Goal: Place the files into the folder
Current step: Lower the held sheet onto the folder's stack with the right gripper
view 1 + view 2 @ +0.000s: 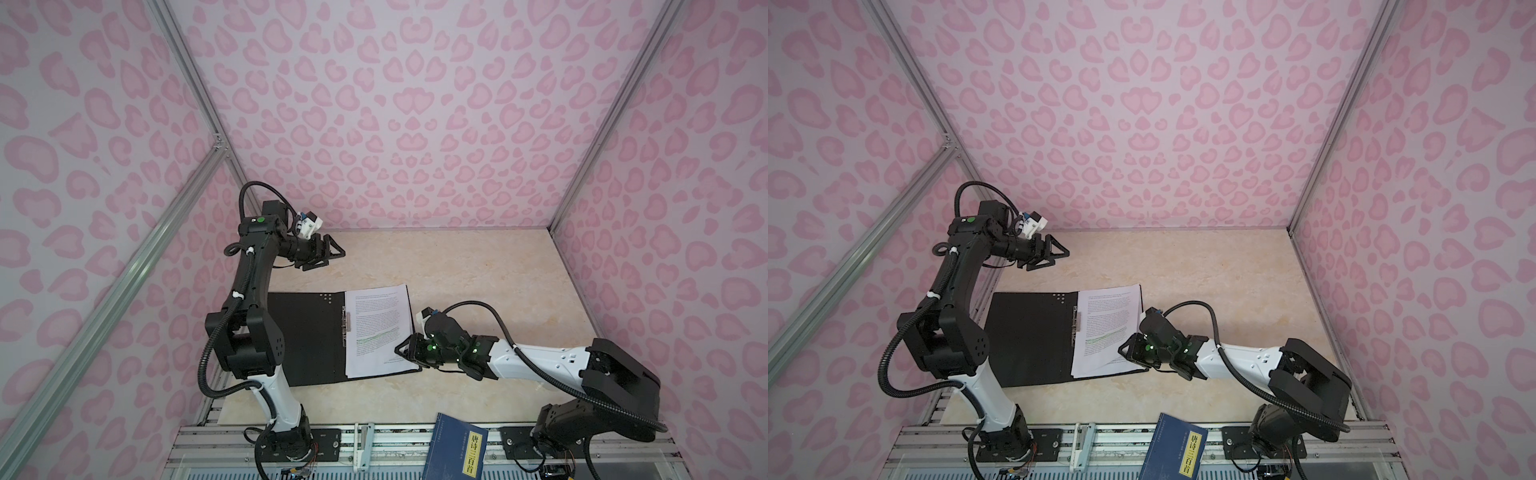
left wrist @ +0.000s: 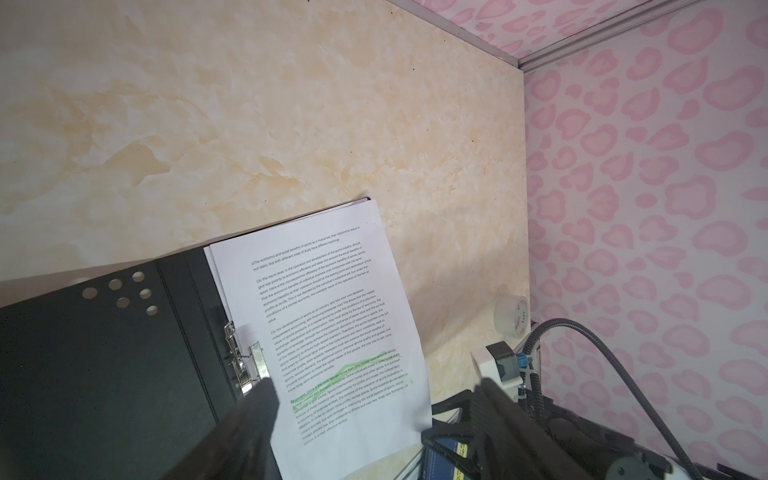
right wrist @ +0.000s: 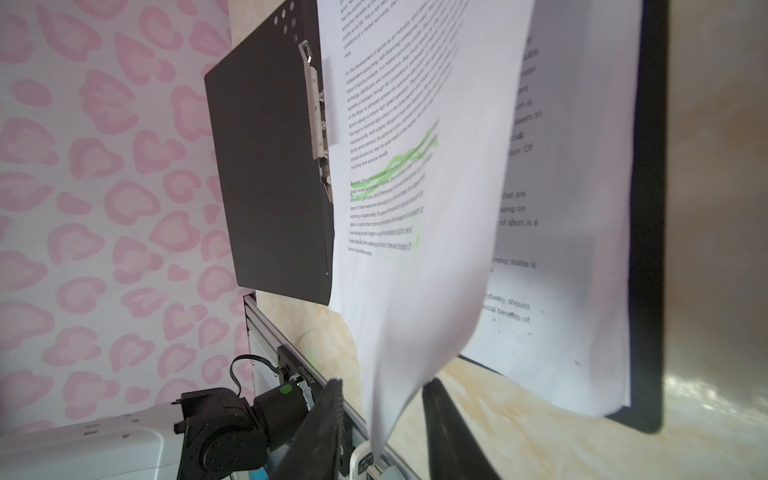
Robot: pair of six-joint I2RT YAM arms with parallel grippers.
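Lying open on the desk [image 1: 478, 266], the folder [image 1: 307, 336] is covered on its right half by the files [image 1: 376, 324], a raised corner being seen loose between the parted right hand [image 1: 404, 350], while the left hand [image 1: 337, 252] is held agape farther back and a blue book [image 1: 455, 446] is seen at the front rail.

1. The folder [image 1: 307, 336] is laid open on the table [image 1: 478, 270].
2. The files [image 1: 378, 328] are laid on the folder's right half, right of its clip [image 1: 345, 328].
3. A book [image 1: 455, 446] is placed before the folder, to its right.
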